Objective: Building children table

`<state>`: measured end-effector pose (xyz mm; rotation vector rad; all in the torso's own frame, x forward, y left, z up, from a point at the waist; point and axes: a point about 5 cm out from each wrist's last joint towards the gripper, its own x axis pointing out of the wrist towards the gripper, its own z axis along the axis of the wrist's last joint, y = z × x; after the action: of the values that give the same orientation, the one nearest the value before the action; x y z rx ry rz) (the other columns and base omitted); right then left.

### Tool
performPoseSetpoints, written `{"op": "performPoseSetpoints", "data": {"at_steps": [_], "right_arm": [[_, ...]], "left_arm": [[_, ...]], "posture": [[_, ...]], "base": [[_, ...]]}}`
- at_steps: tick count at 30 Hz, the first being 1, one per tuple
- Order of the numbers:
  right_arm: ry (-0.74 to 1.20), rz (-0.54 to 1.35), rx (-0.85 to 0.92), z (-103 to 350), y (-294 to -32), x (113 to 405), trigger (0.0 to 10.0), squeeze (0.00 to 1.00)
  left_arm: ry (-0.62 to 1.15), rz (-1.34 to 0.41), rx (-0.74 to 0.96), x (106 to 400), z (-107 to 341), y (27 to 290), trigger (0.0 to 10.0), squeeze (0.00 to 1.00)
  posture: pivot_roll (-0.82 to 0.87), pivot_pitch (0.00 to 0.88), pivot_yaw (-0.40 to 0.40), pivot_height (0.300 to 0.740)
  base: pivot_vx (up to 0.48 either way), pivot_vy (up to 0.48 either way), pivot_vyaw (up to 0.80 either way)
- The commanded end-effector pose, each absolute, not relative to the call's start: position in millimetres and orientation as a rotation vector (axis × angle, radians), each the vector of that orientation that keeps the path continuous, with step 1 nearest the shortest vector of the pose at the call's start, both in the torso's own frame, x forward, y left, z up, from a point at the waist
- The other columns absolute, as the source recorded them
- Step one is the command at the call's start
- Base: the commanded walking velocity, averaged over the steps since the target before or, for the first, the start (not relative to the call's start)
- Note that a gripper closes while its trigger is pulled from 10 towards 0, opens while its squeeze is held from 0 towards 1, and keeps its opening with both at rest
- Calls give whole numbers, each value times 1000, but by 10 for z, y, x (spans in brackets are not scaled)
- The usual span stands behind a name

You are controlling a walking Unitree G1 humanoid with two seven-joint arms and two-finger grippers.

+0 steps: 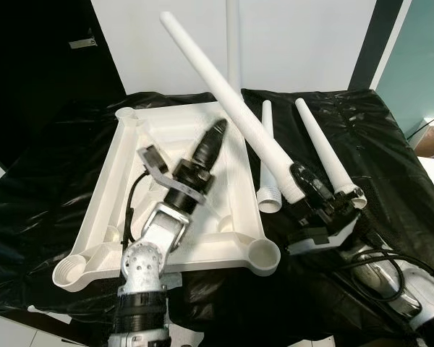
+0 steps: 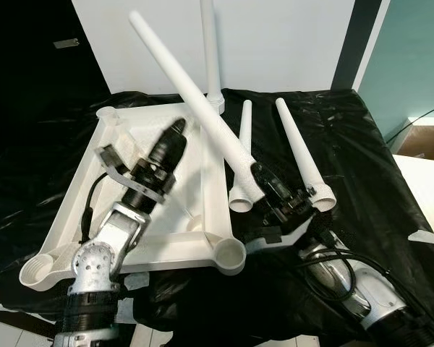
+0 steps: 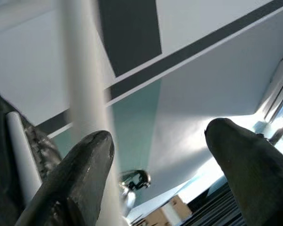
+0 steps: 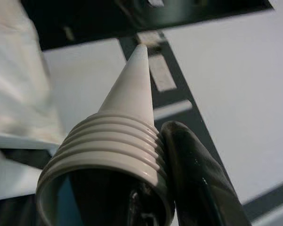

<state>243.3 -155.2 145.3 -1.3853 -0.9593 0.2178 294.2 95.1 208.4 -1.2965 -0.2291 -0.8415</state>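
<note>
Right tool (image 1: 298,181) is clamped on the threaded wide end of a long white tapered plastic table leg (image 1: 224,79). The leg rises off the counter toward 11 o'clock, tip up against the white wall (image 1: 304,36). In the right wrist view the threaded collar (image 4: 115,141) sits tight against one black finger (image 4: 193,174).

Left tool (image 1: 211,141) hovers over the inverted white plastic tabletop tray (image 1: 108,181), fingers pointing to 1 o'clock and spread apart, gripping nothing. Left wrist view shows both fingertips (image 3: 80,165) with clear gap between them.

The tray lies at the 9 o'clock side of the counter, raised rim all round, with round leg sockets at the corners: near-right socket (image 1: 262,254), near-left socket (image 1: 71,272), far-left socket (image 1: 125,113). The near-right socket sits just beside the right tool's wrist.

Two more white tapered legs lie flat on the black plastic sheet covering the counter (image 1: 376,144): a short-looking one (image 1: 267,159) just right of the tray's right rim, and another (image 1: 325,152) at 3 o'clock of the held leg, its wide end near the right tool. A fourth white leg (image 2: 211,50) stands upright at the tray's far edge.

Open sheet lies at 3 o'clock of the legs.
</note>
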Motion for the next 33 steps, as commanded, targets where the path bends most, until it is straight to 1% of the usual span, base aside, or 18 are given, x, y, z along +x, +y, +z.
{"op": "performPoseSetpoints", "data": {"at_steps": [1, 3, 5, 7, 9, 14, 15, 18, 19, 20, 21, 23, 25, 26, 27, 28, 29, 33], "right_arm": [[-1030, 235, -1383, 1464, -1526, 2397, 10000, 0], [-1030, 235, -1383, 1464, -1526, 2397, 10000, 0], [-1084, 227, -1393, 1523, -1522, 2391, 10000, 0], [-1084, 227, -1393, 1523, -1522, 2391, 10000, 0], [-1136, 203, -1372, 1654, -1501, 2366, 10000, 0], [-1125, 182, -1308, 1756, -1505, 2373, 10000, 0], [-1136, 212, -1293, 1770, -1485, 2356, 10000, 0], [-1143, 260, -1275, 1747, -1460, 2327, 10000, 0], [-1117, 335, -1247, 1679, -1440, 2304, 10000, 0], [-1082, 421, -1238, 1562, -1432, 2272, 7137, 0], [-1050, 477, -1231, 1459, -1441, 2247, 5059, 0], [-1015, 517, -1229, 1364, -1456, 2226, 4980, 0], [-986, 543, -1232, 1285, -1472, 2209, 5137, 0], [-955, 554, -1230, 1229, -1486, 2200, 6510, 0], [-928, 565, -1232, 1183, -1497, 2200, 9216, 0], [-928, 565, -1232, 1183, -1497, 2200, 9216, 0], [-914, 570, -1233, 1163, -1504, 2199, 10000, 0], [-905, 580, -1229, 1162, -1505, 2202, 10000, 0]], "left_arm": [[-328, -1014, -1292, 2904, 2131, 948, 10000, 0], [-328, -1014, -1292, 2904, 2131, 948, 10000, 0], [-232, -1017, -1216, 2927, 2035, 879, 10000, 0], [-232, -1017, -1216, 2927, 2035, 879, 10000, 0], [-154, -998, -1166, 2924, 1904, 817, 10000, 0], [-114, -983, -1125, 2928, 1835, 789, 10000, 0], [-111, -991, -1120, 2925, 1837, 779, 10000, 55], [-112, -1001, -1113, 2934, 1857, 769, 10000, 55], [-116, -1008, -1115, 2947, 1882, 764, 10000, 55], [-128, -1009, -1116, 2964, 1914, 764, 10000, 59], [-140, -1006, -1122, 2982, 1941, 769, 10000, 55], [-156, -1001, -1136, 2996, 1970, 782, 10000, 55], [-172, -997, -1152, 3006, 2002, 800, 10000, 55], [-190, -993, -1170, 3010, 2031, 825, 10000, 55], [-202, -992, -1190, 3009, 2053, 850, 10000, 47], [-202, -992, -1190, 3009, 2053, 850, 10000, 47], [-210, -992, -1199, 3006, 2064, 864, 10000, 47], [-210, -1005, -1191, 2992, 2071, 868, 10000, 43]], "posture": [[-27, 0, 73, 740], [-27, 0, 73, 740], [-35, 0, 79, 740], [-35, 0, 79, 740], [-46, 0, 84, 740], [-44, 0, 82, 740], [-43, 0, 80, 740], [-42, 0, 79, 740], [-40, 0, 77, 740], [-36, 0, 73, 740], [-36, 0, 73, 740], [-33, 0, 72, 740], [-33, 0, 72, 740], [-31, 0, 74, 740], [-31, 0, 75, 740], [-31, 0, 75, 740], [-32, 0, 76, 740], [-30, 0, 78, 740]], "base": [[0, 0, 0], [0, 0, 0], [0, 0, 0], [0, 0, 0], [0, 0, 0], [0, 0, 0], [0, 0, 0], [0, 0, 0], [0, 0, 0], [0, 0, 0], [0, 0, 0], [0, 0, 0], [0, 0, 0], [0, 0, 0], [0, 0, 0], [0, 0, 0], [0, 0, 0], [0, 0, 0]]}}
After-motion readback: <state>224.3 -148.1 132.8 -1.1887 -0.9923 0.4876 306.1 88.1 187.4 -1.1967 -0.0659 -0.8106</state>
